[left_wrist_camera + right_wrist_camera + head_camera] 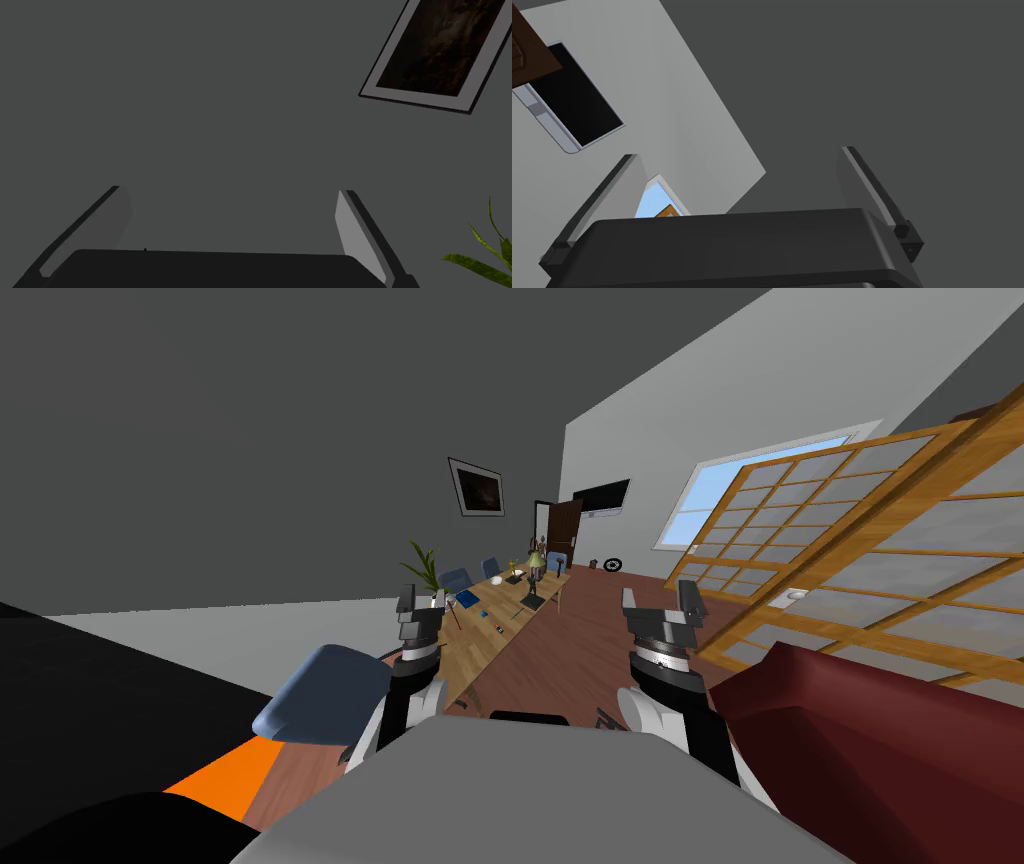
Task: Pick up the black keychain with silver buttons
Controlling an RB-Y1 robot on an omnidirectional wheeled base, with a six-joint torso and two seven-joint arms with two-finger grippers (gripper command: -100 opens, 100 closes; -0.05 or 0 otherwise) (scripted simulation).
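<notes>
Currently approaching | keychain [498, 631] lying well ahead on desk [475, 646], nearer left fingers [407, 598] | right fingers [690, 598] and left both hanging released.

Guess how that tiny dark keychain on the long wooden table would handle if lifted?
Probably light: the keychain is a mere speck on the wooden table. It seems to lie flat, so rolling looks unlikely. Stiff or floppy is too small to tell.
</notes>
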